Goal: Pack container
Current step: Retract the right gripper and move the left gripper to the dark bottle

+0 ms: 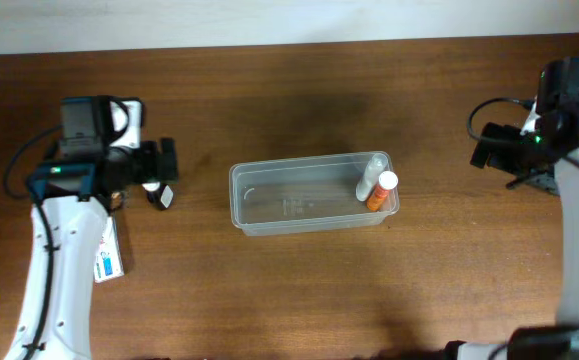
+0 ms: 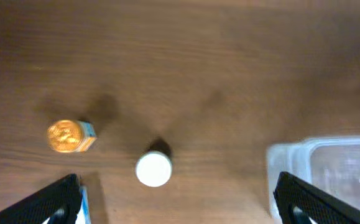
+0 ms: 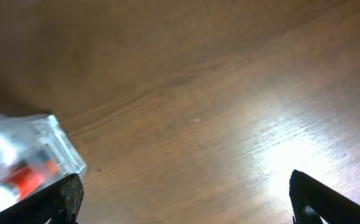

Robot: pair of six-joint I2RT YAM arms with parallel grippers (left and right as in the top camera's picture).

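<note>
Overhead, the container (image 1: 314, 195) sits mid-way across a dark wooden table (image 1: 299, 90).

wood table (image 1: 289, 290): container (image 1: 309, 207), bottles (image 2: 153, 169).

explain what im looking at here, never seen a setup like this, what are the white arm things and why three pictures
The white things are two robot arms at a wooden table; each ends in two-finger jaws. One picture looks down from above; the other two come from cameras on the wrists. The left gripper and right gripper are both open and hold nothing. In the middle sits a clear container with an orange bottle and a pale one inside. Below the left gripper stand a white-capped bottle and a gold-topped item.
</note>
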